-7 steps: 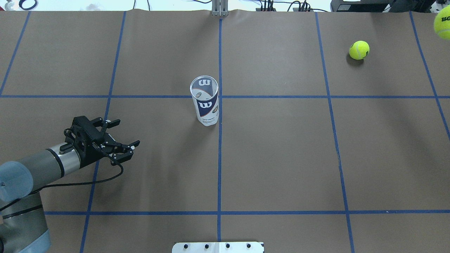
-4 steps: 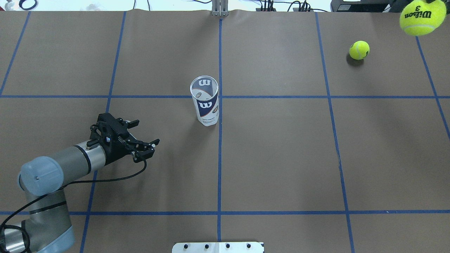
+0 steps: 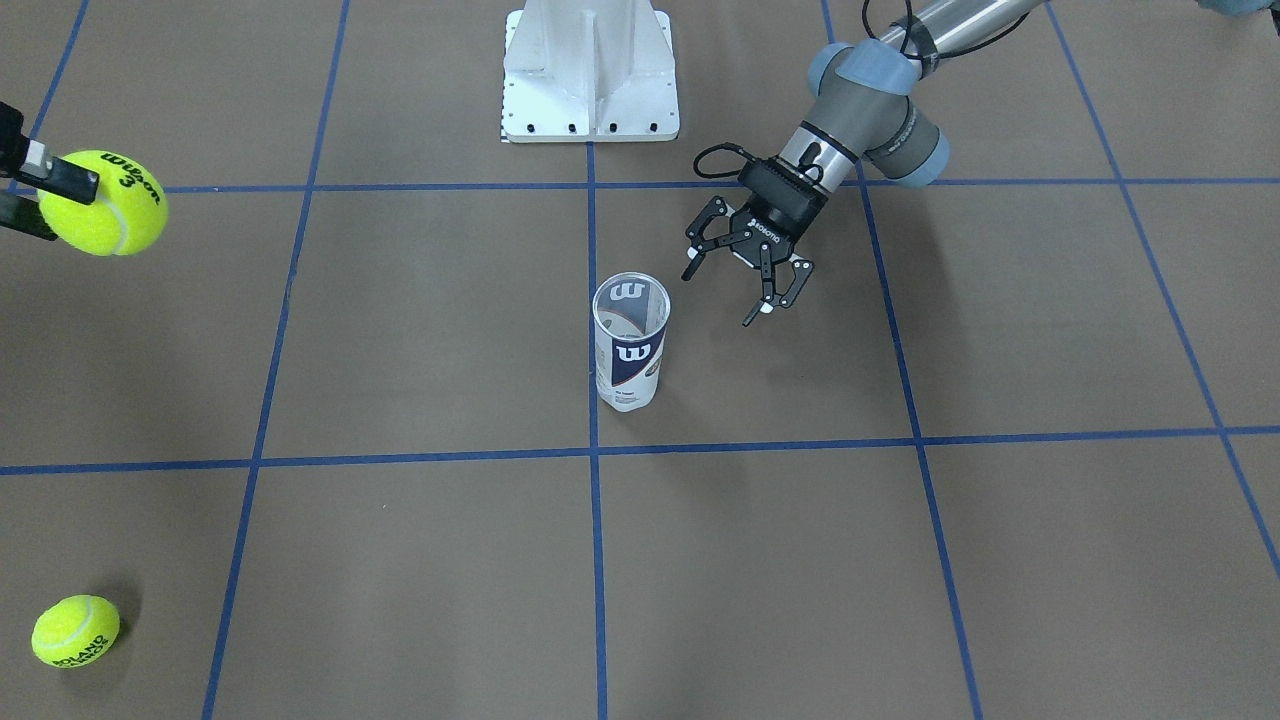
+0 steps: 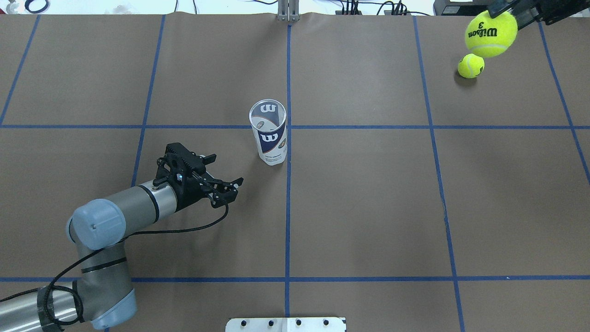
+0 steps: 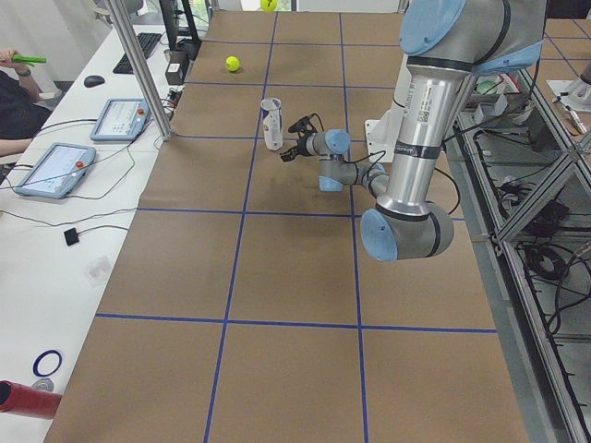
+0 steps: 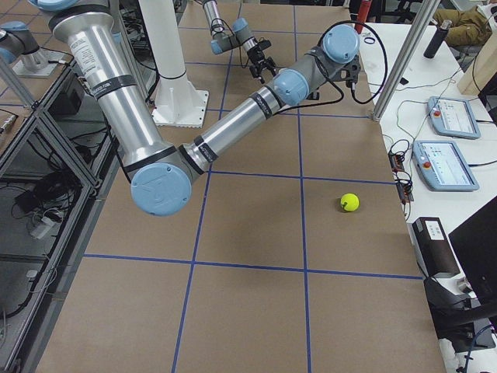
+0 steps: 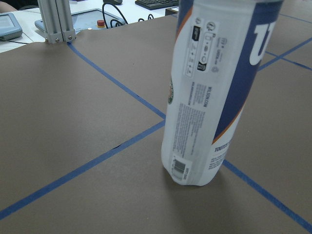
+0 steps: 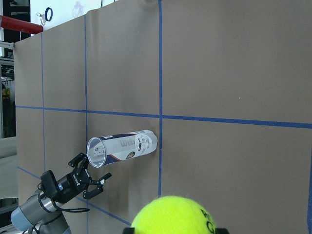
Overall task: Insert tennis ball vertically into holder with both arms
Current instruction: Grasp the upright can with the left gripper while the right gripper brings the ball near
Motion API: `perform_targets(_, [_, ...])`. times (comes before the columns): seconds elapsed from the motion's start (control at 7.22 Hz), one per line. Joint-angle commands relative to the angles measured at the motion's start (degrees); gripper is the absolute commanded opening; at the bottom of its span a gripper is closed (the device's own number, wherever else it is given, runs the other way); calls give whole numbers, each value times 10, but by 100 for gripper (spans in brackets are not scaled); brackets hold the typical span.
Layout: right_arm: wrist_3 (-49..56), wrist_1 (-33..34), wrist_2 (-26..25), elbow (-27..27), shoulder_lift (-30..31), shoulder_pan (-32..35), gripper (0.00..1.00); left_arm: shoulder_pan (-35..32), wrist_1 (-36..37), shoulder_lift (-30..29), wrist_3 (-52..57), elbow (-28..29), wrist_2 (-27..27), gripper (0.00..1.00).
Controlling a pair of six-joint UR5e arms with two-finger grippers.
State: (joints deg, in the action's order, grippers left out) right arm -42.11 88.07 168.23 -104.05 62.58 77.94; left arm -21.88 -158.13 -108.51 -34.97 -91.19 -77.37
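Note:
The holder stands upright and empty at the table's middle; it also shows in the front view and, close up, in the left wrist view. My left gripper is open and empty, low over the table, a short way to the holder's left and nearer my base, pointing at it. My right gripper is shut on a yellow Wilson tennis ball and holds it high at the far right. That ball also shows in the front view and the right wrist view.
A second tennis ball lies on the table at the far right, below the held one, and shows in the front view. The white robot base stands at the near middle edge. Blue tape lines grid the brown table.
My left gripper has moved right, closer to the holder, still open. My right gripper with the ball has come in from the right edge toward the left.

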Motion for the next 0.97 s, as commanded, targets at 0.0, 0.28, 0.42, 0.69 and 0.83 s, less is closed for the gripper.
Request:
perform_targets(0.0, [-23,-1,-26,-2,-30,-28,0,3,-1,-22,-2,15,0,99])
perform_targets(0.28, [-108,-57,-103,-4,-53,-76,0,3,-2,-21,-2,15,1,99])
perform_targets(0.42, [-198,-137,-171,-2,-53,-112,0,3,-2,-21,-2,15,1,99])
perform_targets(0.69, [-336,-268,-281,2,-48,-188,0,3,-2,-21,-2,14,0,99])
perform_targets(0.83, [-344,-273,-306,1,-48,-211,0,4,-3,-22,-2,14,1,99])
